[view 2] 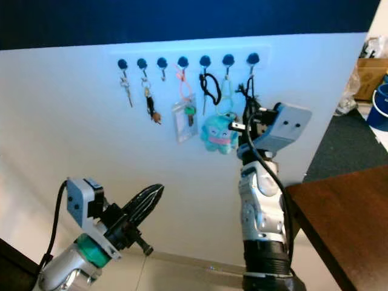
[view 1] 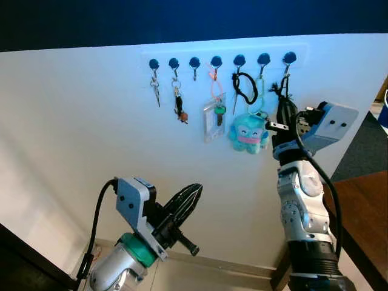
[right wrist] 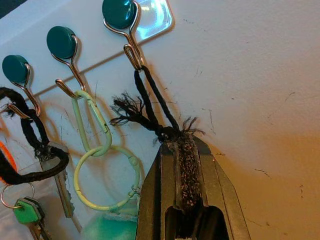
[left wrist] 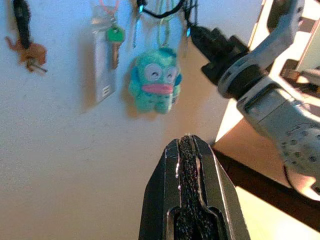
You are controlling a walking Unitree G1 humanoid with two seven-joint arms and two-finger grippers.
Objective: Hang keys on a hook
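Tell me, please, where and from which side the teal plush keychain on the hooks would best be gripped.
Probably by the plush body, coming from below. It hangs free beneath its pale green carabiner, which sits on a hook between two black cords, so the upper part looks crowded. The left claw, shut and lower, has open space beneath it; the right claw holds the black cord.

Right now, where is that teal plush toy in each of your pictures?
Left eye: plush hangs on the wall, under the sixth hook from the left.
Right eye: same spot.
Left wrist: beyond the left pincer tips.
Right wrist: teal sliver under the pale ring, beside the cord in the right pincer.
Shared landmark: green key.
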